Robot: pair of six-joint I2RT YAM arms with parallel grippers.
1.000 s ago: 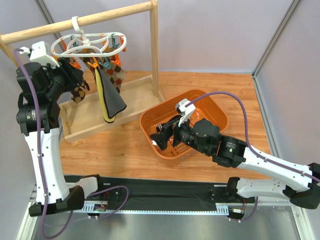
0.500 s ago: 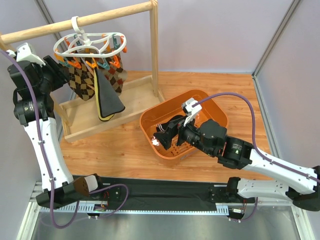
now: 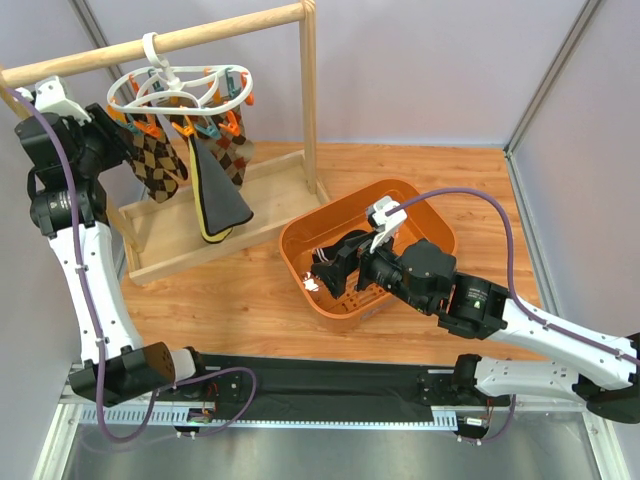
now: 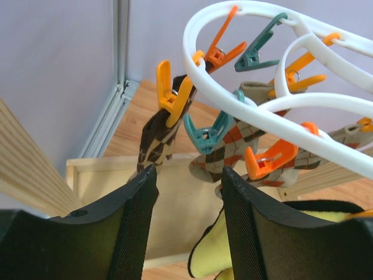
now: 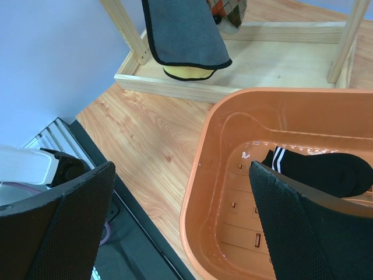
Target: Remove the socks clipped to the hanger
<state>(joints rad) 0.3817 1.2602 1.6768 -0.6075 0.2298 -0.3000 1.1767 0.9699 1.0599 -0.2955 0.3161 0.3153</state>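
Clipped argyle sock (image 4: 152,144) just above and beyond the spread left claw (image 4: 187,176)

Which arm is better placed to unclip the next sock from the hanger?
Left: the left fingers sit open close to the hanger's clips, beside an argyle sock. The right fingers hang over the orange basket, away from the hanger.

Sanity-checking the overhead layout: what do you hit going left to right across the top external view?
left gripper → argyle sock → black-and-yellow sock → wooden rack's right post → orange basket
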